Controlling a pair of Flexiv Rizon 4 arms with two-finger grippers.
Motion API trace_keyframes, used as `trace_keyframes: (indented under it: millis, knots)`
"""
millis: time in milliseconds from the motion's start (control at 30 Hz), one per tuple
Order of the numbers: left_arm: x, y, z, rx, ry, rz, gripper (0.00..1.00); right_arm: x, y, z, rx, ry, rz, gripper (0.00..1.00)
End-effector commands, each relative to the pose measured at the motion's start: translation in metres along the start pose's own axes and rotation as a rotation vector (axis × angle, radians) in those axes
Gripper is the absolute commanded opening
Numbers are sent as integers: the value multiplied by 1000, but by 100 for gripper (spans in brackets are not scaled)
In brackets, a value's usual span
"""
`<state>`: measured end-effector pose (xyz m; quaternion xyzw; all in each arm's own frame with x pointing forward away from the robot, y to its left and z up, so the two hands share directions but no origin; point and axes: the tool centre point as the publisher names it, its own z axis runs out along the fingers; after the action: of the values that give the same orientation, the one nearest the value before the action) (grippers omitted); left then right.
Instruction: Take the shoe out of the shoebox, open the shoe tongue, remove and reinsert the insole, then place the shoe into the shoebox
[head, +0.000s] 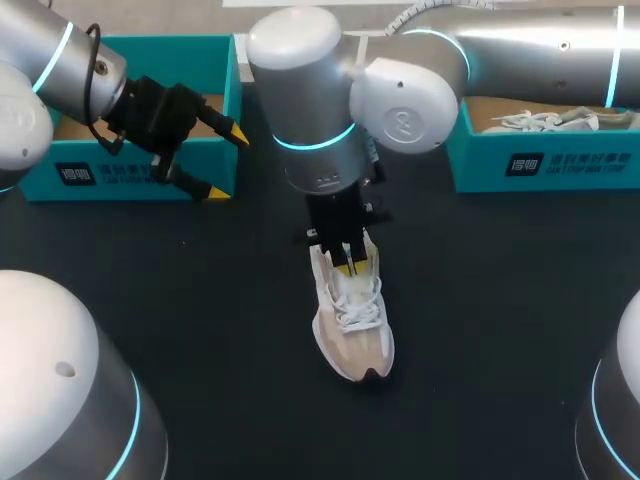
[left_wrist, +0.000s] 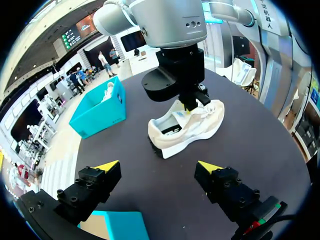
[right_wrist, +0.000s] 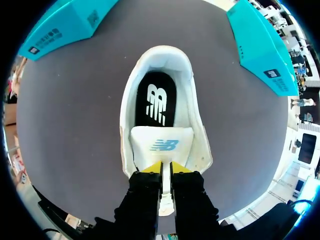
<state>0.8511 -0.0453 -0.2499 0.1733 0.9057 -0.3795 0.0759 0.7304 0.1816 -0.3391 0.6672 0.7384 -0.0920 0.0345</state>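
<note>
Beneath right pincer (right_wrist: 165, 167), shoe (head: 355, 330) upright, tongue (right_wrist: 161, 142) nipped between its tips

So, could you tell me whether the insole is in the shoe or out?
In. The black insole lies flat inside the shoe, just past the tongue.

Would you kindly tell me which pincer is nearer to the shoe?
Right. The right pincer is shut on the tongue of the shoe; the left pincer hangs open at the teal shoebox, apart from it.
</note>
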Motion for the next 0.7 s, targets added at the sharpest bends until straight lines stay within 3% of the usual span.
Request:
trace_keyframes:
  millis: [33, 133, 467, 600, 700]
  knots:
    - [-1, 0, 0, -1, 2, 0, 100, -4, -2, -12, -22, -15, 8, 8]
    - [-1, 0, 0, -1, 2, 0, 100, -6, 1, -16, -40, -16, 5, 16]
    - [-1, 0, 0, -1, 2, 0, 100, -4, 21, 0, -44, 6, -77, 21]
    - [-1, 0, 0, -1, 2, 0, 100, -15, 18, -12, -53, -27, -77, 20]
    - [-1, 0, 0, -1, 2, 0, 100, -21, 19, -28, -87, -31, -116, 25]
